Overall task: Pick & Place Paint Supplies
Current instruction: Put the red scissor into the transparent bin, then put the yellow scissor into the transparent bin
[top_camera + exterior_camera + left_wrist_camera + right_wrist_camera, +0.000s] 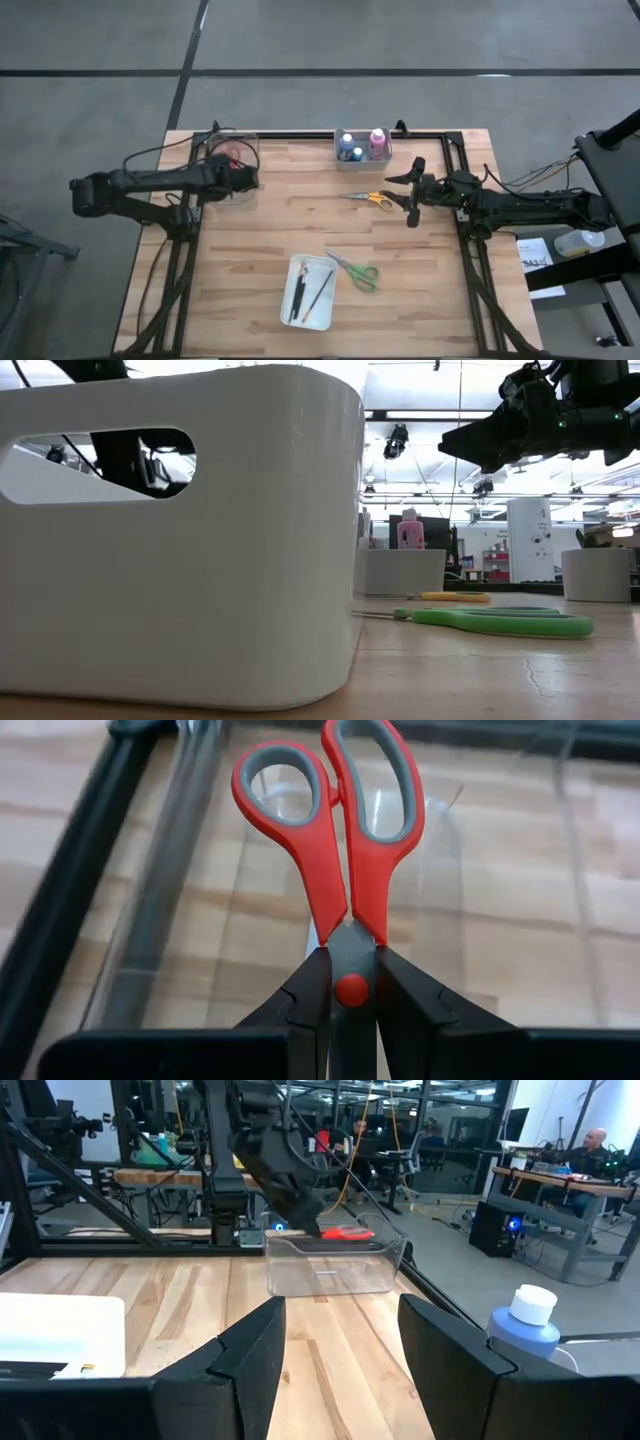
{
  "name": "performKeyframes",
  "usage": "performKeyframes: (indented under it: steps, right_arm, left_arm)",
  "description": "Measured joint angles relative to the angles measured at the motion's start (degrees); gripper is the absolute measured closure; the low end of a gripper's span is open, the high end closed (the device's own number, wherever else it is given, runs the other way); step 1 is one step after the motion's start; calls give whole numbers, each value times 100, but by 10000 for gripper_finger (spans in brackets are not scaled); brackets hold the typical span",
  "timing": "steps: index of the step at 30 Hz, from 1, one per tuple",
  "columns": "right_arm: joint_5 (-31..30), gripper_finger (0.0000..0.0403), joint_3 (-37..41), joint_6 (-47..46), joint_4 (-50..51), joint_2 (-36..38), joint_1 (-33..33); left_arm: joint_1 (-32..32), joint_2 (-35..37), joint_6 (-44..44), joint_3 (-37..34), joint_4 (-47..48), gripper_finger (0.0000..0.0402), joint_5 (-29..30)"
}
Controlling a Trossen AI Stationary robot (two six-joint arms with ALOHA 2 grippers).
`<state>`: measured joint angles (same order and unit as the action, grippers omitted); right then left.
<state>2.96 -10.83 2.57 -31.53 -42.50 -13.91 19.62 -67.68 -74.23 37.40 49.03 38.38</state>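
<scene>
Red-handled scissors (345, 840) sit in my shut left gripper (350, 960), over a clear empty container (240, 150) at the table's far left. The right wrist view shows them (345, 1233) level with the container's rim (330, 1245). My right gripper (413, 192) hovers open and empty, just right of the orange scissors (370, 198) lying flat on the wood. Green scissors (355, 270) lie flat beside a white tray (296, 268) holding thin dark brushes (308, 295). A pink bottle (377, 140) and blue bottles (346, 148) stand in a grey bin. My left gripper pinches the red scissors at the pivot screw (350, 988), one finger (300, 995) on each side. The handles point straight away from the gripper, along the fingers. The blades are hidden beneath the gripper. The scissors are held about level above the clear container.
The table has a black frame along its edges (455, 140). In the low view the white tray (180, 540) fills the near left, with the green scissors (500, 622) beyond it. A blue bottle with a white cap (525, 1320) stands near my right gripper. Bare wood lies mid-table (290, 210).
</scene>
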Motion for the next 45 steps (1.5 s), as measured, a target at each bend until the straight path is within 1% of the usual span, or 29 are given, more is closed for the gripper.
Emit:
performKeyframes:
  steps: [4,7,15,29,32,40,45]
  right_arm:
    - [0,209,1,0,0,0,0]
    - [1,209,0,0,0,0,2]
    - [0,209,1,0,0,0,2]
    - [0,209,0,0,-2,0,2]
    - [0,209,0,0,-2,0,2]
    - [0,209,1,0,0,0,2]
    - [0,209,2,0,-2,0,2]
  left_arm:
    - [148,0,84,-252,-320,334,-224]
    - [216,-2,98,-363,-343,324,-367]
    - [233,-2,359,-365,-445,316,-464]
    - [233,-2,379,-365,-452,310,-499]
    - [233,-2,382,-362,-454,293,-499]
    - [233,-2,394,-362,-467,222,-499]
    - [209,4,491,-187,-428,205,-502]
